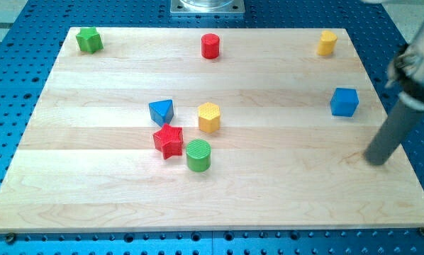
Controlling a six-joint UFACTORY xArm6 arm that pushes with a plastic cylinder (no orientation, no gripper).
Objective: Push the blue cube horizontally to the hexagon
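The blue cube [344, 102] sits on the wooden board near the view's right edge. The yellow hexagon [208, 117] stands near the board's middle, far to the cube's left and slightly lower in the view. My tip [375, 160] rests on the board below and to the right of the blue cube, apart from it. The rod slants up toward the view's right edge.
A blue triangle [162, 111], a red star [169, 141] and a green cylinder [198, 155] cluster by the hexagon. A green star [89, 40], a red cylinder [210, 45] and a yellow block [327, 43] stand along the board's top edge [269, 30].
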